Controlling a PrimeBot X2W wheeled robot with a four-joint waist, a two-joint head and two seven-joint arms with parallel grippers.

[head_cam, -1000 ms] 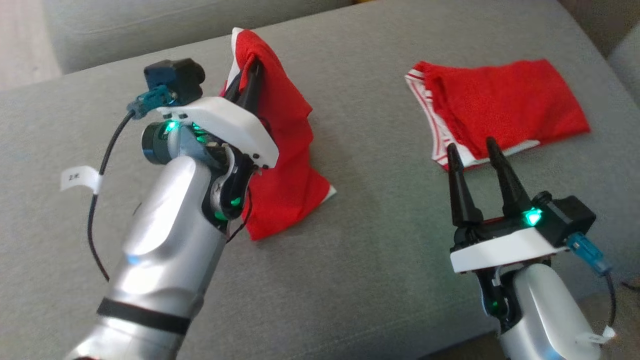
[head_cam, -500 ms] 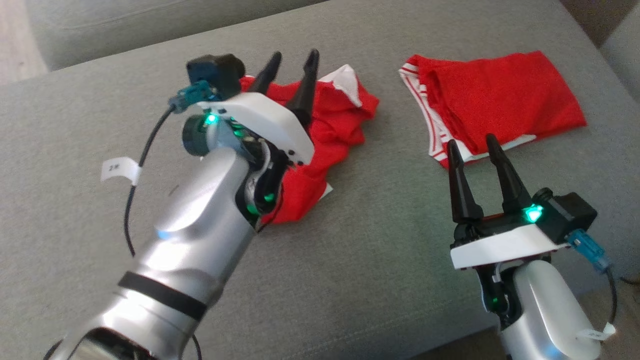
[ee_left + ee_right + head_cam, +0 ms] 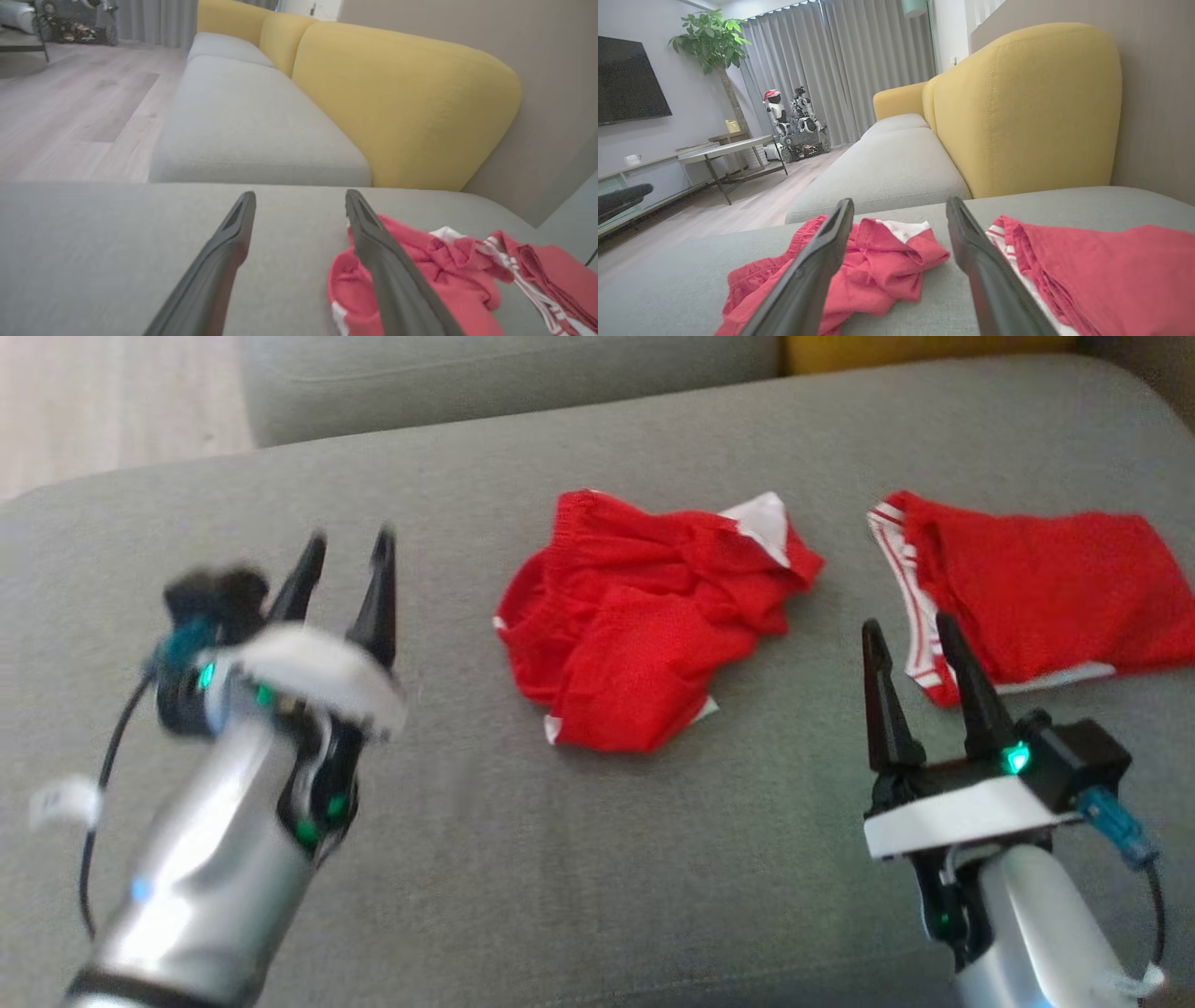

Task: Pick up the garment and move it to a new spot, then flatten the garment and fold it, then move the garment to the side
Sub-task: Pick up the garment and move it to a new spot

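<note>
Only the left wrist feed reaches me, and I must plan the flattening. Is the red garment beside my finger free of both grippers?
Observer: Yes. In the head view the crumpled garment lies alone on the grey cushion, clear of the open left gripper.
Operator: Where is the right gripper?
Observer: The right gripper is open and empty, on the near side of a second red garment, to the crumpled one's right.
Operator: Is that one crumpled too?
Observer: No, it lies folded flat, its white-striped band facing the crumpled one.
</note>
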